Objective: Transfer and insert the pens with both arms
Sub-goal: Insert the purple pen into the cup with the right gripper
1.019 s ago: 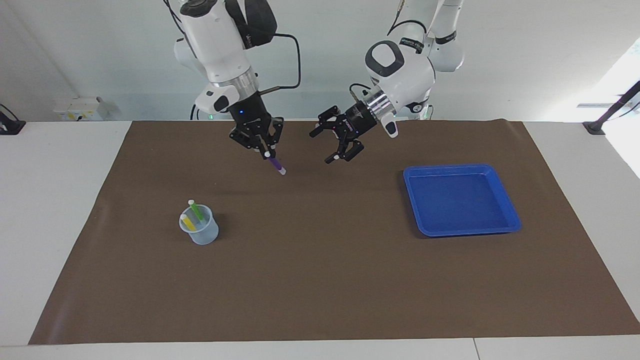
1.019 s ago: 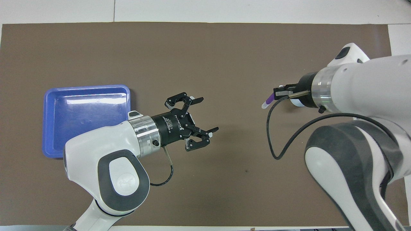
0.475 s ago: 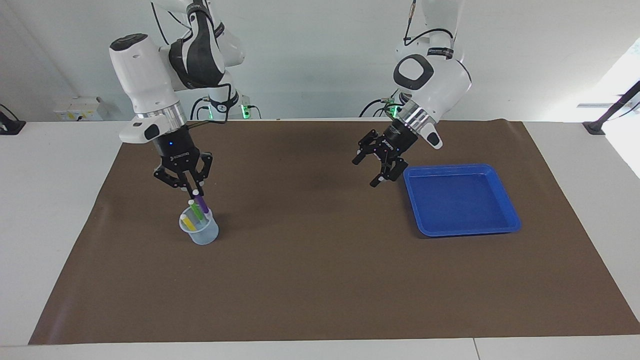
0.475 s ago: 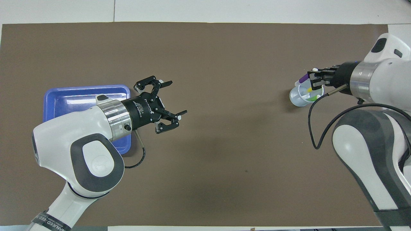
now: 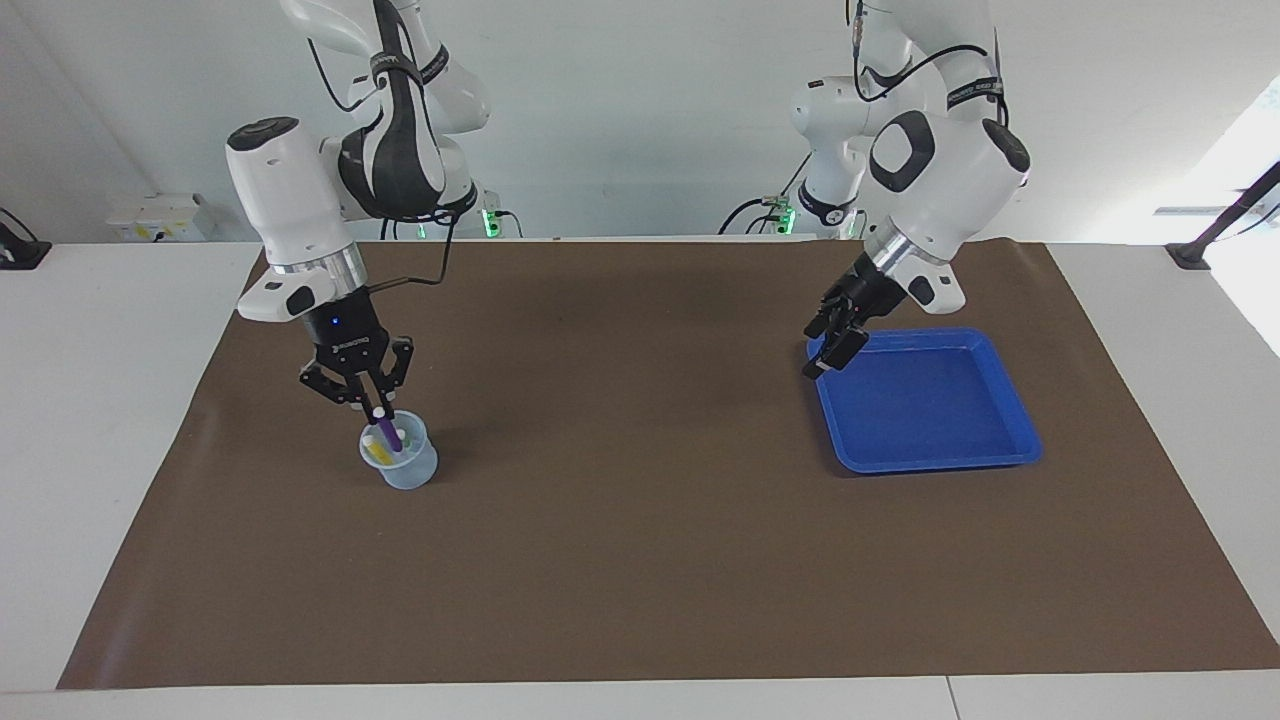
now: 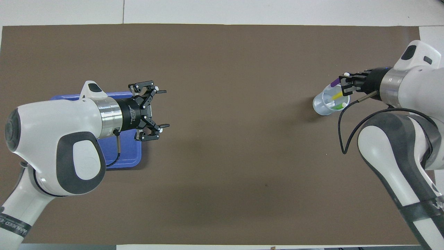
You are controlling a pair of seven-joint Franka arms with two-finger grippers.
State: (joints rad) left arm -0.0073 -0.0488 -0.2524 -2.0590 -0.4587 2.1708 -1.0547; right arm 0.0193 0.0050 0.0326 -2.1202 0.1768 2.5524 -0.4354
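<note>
My right hand (image 5: 378,411), clenched on the purple pen (image 5: 388,434), stands over the clear plastic cup (image 5: 400,465) at the facing view's left; yellow pen (image 5: 372,449) and green pen (image 6: 335,107) lean inside. Releasing askew could tip that light cup. My left hand (image 5: 833,345) hangs released over the glossy blue tray (image 5: 930,455), moving to the overhead view's left.
</note>
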